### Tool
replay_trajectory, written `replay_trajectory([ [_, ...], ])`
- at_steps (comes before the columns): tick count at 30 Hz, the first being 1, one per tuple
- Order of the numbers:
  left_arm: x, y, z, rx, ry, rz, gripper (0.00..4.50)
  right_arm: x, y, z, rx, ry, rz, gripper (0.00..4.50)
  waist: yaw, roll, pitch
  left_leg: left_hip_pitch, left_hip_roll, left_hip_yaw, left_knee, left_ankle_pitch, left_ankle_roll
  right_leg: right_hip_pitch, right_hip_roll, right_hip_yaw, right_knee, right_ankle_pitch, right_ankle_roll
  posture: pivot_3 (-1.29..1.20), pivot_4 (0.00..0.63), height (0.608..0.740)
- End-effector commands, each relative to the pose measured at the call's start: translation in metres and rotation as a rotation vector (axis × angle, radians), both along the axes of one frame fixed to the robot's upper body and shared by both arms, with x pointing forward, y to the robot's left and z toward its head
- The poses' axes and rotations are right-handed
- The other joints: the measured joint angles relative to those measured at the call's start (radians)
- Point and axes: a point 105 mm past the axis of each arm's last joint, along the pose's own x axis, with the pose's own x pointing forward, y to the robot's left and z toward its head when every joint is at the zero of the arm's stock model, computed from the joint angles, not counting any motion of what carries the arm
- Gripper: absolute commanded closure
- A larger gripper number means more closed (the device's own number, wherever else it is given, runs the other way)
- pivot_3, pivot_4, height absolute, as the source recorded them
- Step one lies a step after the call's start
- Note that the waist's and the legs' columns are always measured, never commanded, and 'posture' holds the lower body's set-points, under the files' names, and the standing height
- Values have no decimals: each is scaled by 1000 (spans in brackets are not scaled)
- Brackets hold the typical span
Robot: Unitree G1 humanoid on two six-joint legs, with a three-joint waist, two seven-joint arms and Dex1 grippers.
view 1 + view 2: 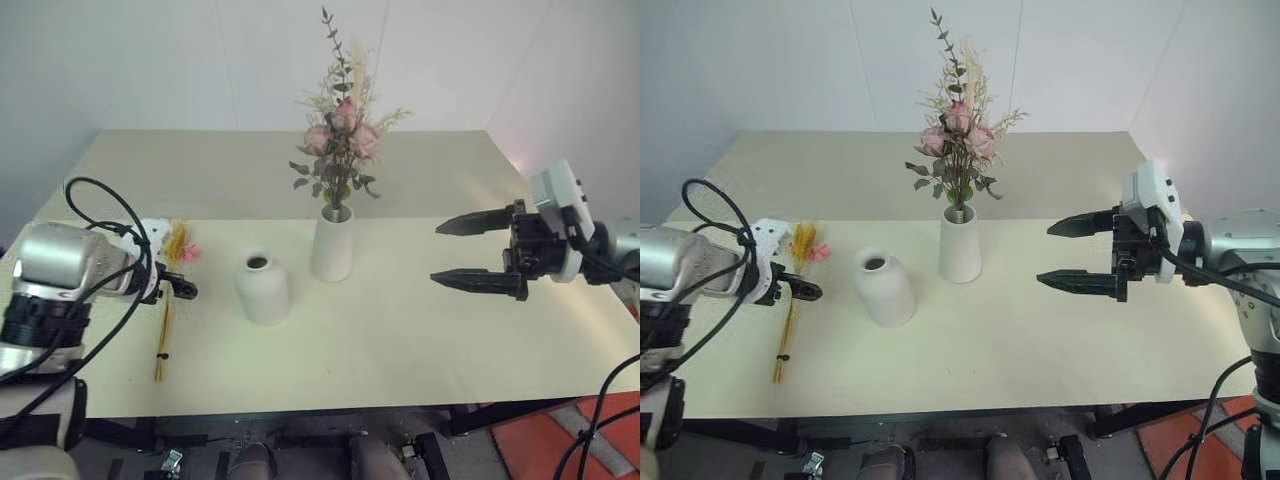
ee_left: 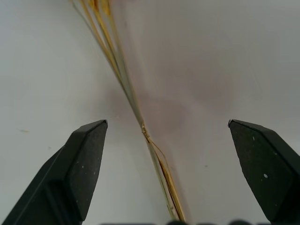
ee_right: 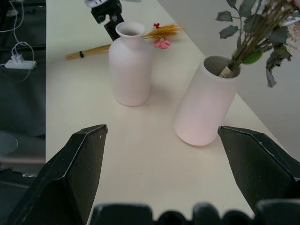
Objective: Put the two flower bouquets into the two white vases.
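While the left hand is hovering with fingers apart over the wheat stalks, slipping is threatening.
Thin stems are lying flat against the surface; closing could be missing them. The right hand, also spread, is idling beside the tall vase.

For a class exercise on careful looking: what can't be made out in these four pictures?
- Lower stems of the bushy pink rose bouquet: hidden inside the taller tapered white vase, both eye views.
- Blooms of the slim yellow wheat bouquet: cut off by the left wrist view's edge.
- Inside of the shorter rounded white vase: dark, narrow mouth.
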Motion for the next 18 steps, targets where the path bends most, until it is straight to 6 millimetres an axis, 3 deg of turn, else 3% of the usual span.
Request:
replay_trajectory([
  [1,8,5,5,21,-15,59,0,-7,2,14,-10,-60,33,12,4,0,0,0,0,0,0,0,0,0,0,0,0,0,0,0,150,740],
  [4,12,-2,-1,13,-2,55,0,-7,2,14,-10,-64,32,12,10,0,0,-1,-1,0,0,0,0,0,0,0,0,0,0,0,150,740],
  [7,18,-3,-2,14,-16,58,593,-10,2,16,-3,-69,32,0,14,0,0,-1,-1,-1,0,0,0,0,0,0,0,0,0,0,150,740],
  [18,13,6,5,7,-37,82,4104,-6,2,13,2,-88,11,0,15,0,0,0,-1,-2,0,0,0,0,0,0,1,0,0,0,150,740],
])
